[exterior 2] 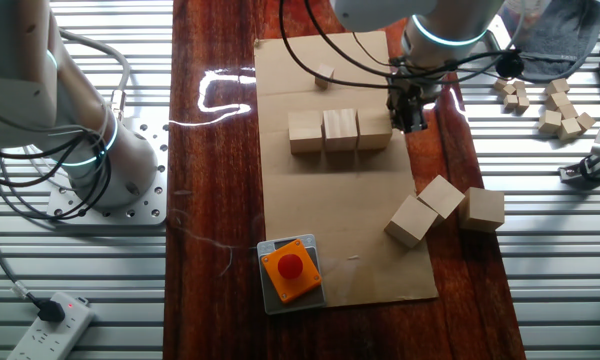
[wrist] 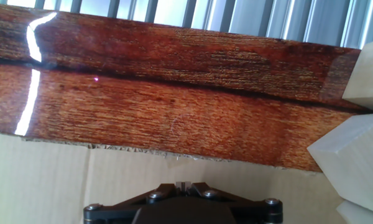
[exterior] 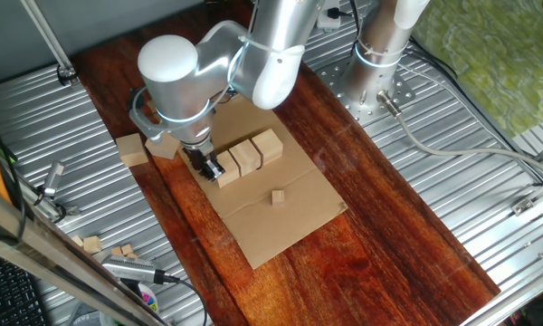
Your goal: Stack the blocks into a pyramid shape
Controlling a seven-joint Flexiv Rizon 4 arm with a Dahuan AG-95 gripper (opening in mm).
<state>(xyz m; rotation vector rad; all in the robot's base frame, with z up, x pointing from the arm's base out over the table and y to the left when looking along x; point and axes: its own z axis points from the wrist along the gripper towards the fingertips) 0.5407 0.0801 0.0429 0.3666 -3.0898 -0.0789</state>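
The arm's two-finger gripper [exterior 2: 410, 118] hangs low at one end of a row of three pale unfinished wooden cubes [exterior 2: 339, 130] laid side by side on a flat sheet of brown cardboard [exterior 2: 310, 215]. It sits right against the end cube [exterior 2: 374, 130]; the jaws are closed, with nothing between them.

Three more pale wooden cubes [exterior 2: 442, 208] lie loose a little way from the hand, near the cardboard's edge, two of them touching and turned at an angle. A much smaller wooden cube [exterior 2: 325, 73] rests alone on the far side of the row.

Judging by this, the bottom row is laid and the second tier comes next. To do it well, each upper cube should straddle a seam between two lower ones, lowered straight down and released gently so the row is not pushed apart.

The cardboard covers a glossy dark red wooden board [exterior 2: 215, 150], flanked by ribbed metal panels [exterior: 452, 181]. An orange box with a dark red button [exterior 2: 290, 268] sits at the cardboard's corner, well away from the hand
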